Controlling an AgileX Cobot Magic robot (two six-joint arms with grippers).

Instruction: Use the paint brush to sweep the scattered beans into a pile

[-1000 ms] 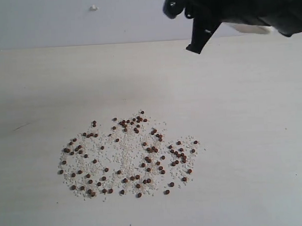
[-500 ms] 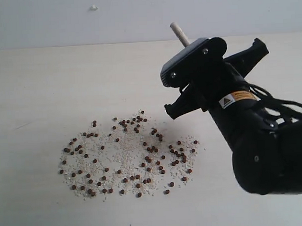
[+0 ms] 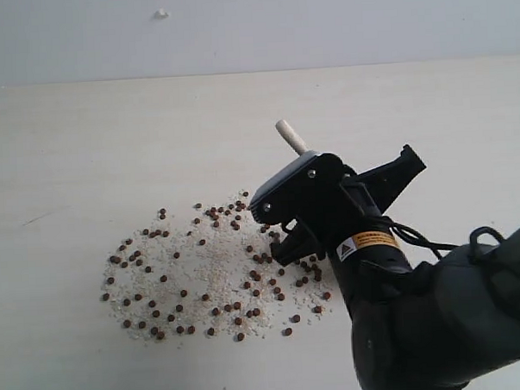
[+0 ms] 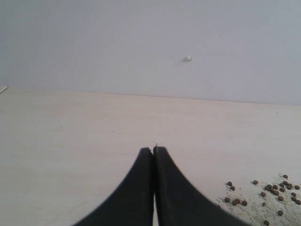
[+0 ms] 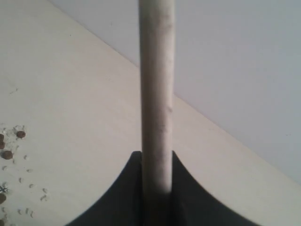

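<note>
**Left:** black left gripper (image 4: 154, 153), jaws pressed together, poised over the pale wooden tabletop (image 4: 70, 141) near the tiny round reddish-brown beans (image 3: 255, 276). **Centre:** the beans lie scattered in a broad loose patch among fine whitish grains (image 3: 213, 270). **Right:** black right gripper (image 5: 156, 188), at the beans' right edge, pinches the light wooden handle of the paint brush (image 5: 156, 94); its bristles are hidden.

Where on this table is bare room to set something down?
The table is bare between the beans and the wall, across the whole width, and also left of the beans up to the picture's edge. It is crowded at the right side of the beans, where the right gripper holds the brush.
</note>
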